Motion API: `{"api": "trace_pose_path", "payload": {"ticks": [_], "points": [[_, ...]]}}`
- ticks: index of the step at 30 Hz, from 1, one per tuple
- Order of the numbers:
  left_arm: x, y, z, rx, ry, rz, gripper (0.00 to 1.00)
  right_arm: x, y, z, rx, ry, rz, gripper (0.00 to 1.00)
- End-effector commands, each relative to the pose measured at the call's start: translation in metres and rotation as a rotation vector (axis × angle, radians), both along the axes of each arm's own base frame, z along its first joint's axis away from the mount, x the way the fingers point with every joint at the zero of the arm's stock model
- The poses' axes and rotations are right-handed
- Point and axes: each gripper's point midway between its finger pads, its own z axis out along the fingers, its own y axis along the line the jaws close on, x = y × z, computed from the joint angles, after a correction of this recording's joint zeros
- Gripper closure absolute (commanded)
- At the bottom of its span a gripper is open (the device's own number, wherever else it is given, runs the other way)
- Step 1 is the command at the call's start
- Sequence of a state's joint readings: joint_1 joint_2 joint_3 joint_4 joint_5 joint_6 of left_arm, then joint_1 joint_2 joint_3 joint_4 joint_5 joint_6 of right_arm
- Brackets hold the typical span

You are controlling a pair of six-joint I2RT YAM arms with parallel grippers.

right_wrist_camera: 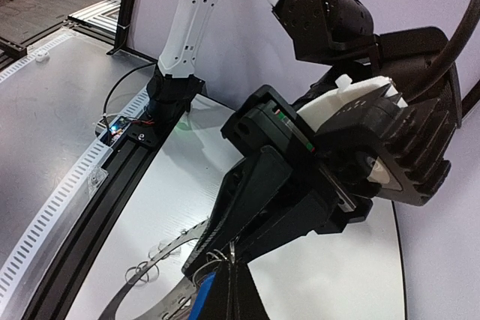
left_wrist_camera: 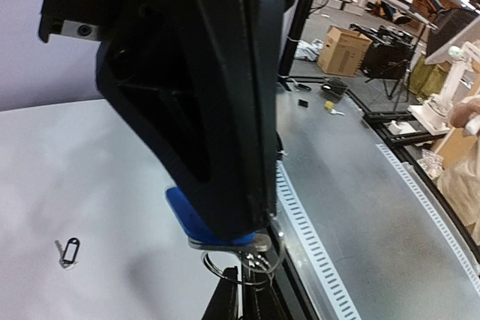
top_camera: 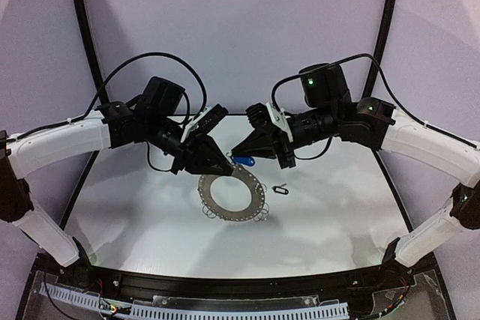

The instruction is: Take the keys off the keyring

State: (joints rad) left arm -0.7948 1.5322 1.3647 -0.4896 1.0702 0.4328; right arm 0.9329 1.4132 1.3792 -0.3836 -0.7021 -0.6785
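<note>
Left jaws clamp the flat dark-grey keyring (top_camera: 225,209) at 12 o'clock. Right jaws meet the blue-headed silver key (top_camera: 244,161); grip unclear.

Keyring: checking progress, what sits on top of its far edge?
The left gripper and right gripper meet there with the blue key between them. They hide whether it hangs on a loop.
</note>
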Motion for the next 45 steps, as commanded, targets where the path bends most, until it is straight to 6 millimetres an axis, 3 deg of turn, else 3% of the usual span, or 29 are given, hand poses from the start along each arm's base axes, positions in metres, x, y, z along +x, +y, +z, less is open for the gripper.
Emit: {"api": "trace_pose_path", "payload": {"ticks": [1, 9, 17, 25, 30, 38, 45], "points": [[0.009, 0.001, 0.021, -0.049, -0.030, 0.107, 0.99, 0.000, -0.002, 0.007, 0.024, 0.003, -0.011, 1.00], [0.030, 0.001, 0.026, -0.073, 0.009, 0.289, 0.99, 0.007, -0.002, -0.010, -0.058, 0.000, -0.092, 1.00], [0.065, 0.001, 0.031, -0.073, 0.062, 0.511, 0.99, 0.014, 0.006, -0.021, -0.074, -0.033, -0.220, 1.00], [0.063, 0.001, 0.035, -0.084, 0.078, 0.509, 0.99, 0.050, 0.011, -0.040, -0.068, -0.083, -0.454, 1.00], [0.061, 0.004, 0.038, -0.101, 0.102, 0.518, 0.99, 0.069, 0.000, -0.056, -0.062, -0.149, -0.586, 1.00], [0.061, 0.009, 0.045, -0.133, 0.131, 0.552, 0.99, 0.070, 0.003, -0.075, -0.043, -0.209, -0.581, 1.00], [0.068, 0.005, 0.037, -0.103, 0.140, 0.573, 0.99, 0.071, 0.014, -0.062, 0.051, -0.120, -0.595, 1.00]]}}
